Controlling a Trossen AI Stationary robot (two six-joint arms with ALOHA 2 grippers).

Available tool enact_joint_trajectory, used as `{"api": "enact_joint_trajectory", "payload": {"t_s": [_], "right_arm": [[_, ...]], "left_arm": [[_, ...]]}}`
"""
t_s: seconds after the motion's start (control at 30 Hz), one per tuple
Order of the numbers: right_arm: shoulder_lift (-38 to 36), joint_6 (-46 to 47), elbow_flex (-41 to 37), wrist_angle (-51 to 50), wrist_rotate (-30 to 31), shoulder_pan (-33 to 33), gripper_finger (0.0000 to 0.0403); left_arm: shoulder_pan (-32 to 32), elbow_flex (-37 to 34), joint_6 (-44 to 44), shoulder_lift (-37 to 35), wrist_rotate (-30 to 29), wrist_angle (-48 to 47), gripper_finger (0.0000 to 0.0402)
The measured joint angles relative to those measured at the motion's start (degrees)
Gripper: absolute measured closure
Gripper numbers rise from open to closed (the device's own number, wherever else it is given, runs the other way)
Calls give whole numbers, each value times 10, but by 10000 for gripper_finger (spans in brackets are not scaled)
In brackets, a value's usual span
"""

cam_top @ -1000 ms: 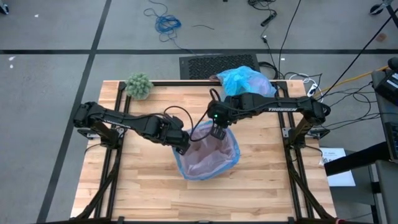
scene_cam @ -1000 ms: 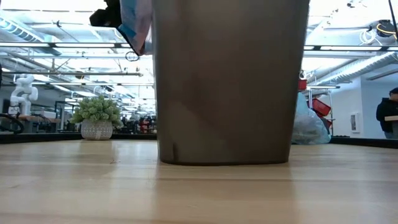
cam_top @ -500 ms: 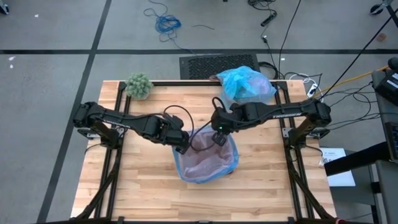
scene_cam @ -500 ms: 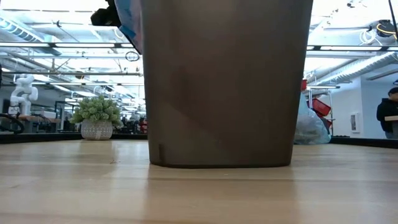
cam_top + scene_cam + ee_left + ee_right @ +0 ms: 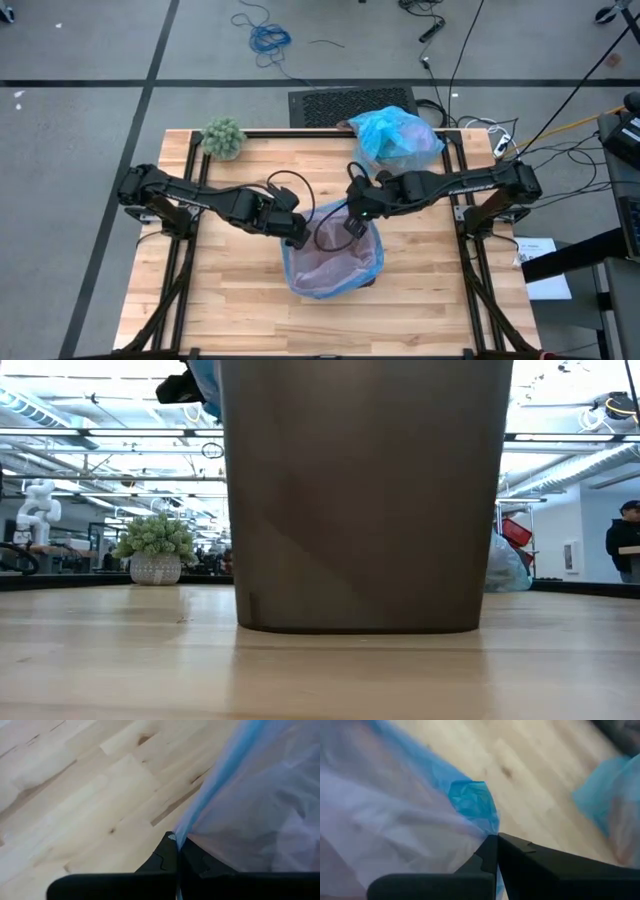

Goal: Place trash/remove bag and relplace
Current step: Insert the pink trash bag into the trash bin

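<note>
1. On the wooden table (image 5: 230,300) stands a brown bin (image 5: 365,495), lined with a translucent pink bag (image 5: 335,255) that has a blue rim.
2. The left gripper (image 5: 298,238) is closed on the left edge of that pink bag; the left wrist view shows its two fingers (image 5: 165,862) pressed together with the blue rim caught between them.
3. The right gripper (image 5: 352,226) is closed on the far edge of the same bag; its wrist view shows the fingers (image 5: 487,855) pinched on a bunched fold of blue rim.
4. The light-blue bag (image 5: 397,137), full and crumpled, sits at the far right of the table, just behind the right arm and apart from the bin.
5. A green potted plant rests at the far left corner, well clear of both arms.
6. The low view is mostly blocked by the bin's brown wall, which hides both grippers' tips; only a dark bit of arm and blue plastic shows at the bin's upper left.
7. That view alone shows the room behind: the green plant in a pale pot, the light-blue bag peeking out right of the bin, and a person (image 5: 625,540) at the far right edge.
8. The high view alone shows cables (image 5: 262,35) and a dark mat (image 5: 345,103) on the floor beyond the table.
</note>
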Motion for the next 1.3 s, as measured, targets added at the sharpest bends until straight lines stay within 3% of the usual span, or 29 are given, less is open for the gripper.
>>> {"api": "enact_joint_trajectory", "payload": {"t_s": [0.3,0.6,0.7,0.83,1.1,1.3], "right_arm": [[-81,11,1,0,29,-1,383],[-126,54,2,-25,-62,-1,281],[-118,87,-20,-24,-97,0,269],[-116,131,-75,1,-99,14,288],[-116,228,-167,5,-100,46,373],[-137,236,-164,1,-79,82,395]], "left_arm": [[-1,0,5,0,-2,14,402],[-2,0,15,0,-2,18,402],[-2,0,15,0,-2,22,402],[-2,0,15,0,-2,29,402],[-3,0,15,0,-2,29,402],[-3,0,18,0,-2,30,402]]}}
